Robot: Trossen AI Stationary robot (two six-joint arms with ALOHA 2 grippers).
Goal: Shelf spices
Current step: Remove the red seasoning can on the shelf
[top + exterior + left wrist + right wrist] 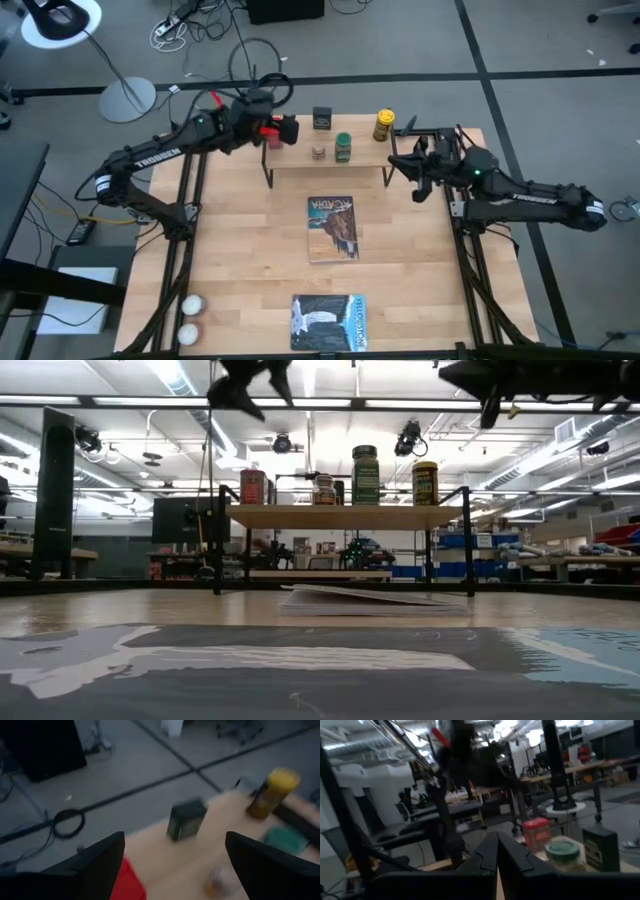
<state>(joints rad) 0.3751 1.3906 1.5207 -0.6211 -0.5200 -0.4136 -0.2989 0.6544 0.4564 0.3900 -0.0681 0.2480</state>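
The shelf [328,160] stands at the table's far side, and all five spices stand on its board. These are the red tin [268,130], the dark square tin [322,118], the tiny pale jar [318,152], the green jar [343,147] and the yellow-lidded jar [384,125]. My left gripper [290,130] hangs open above the shelf's left end. It is well clear of the red tin [253,487] in the low view, and that tin [131,882] shows below its fingers. My right gripper [398,160] is shut, hovering off the shelf's right end.
Two magazines lie on the table, one in the middle [332,228] and one at the near edge [328,322]. Two white balls [190,318] sit at the near left corner. The shelf's black legs [217,540] stand on the tabletop.
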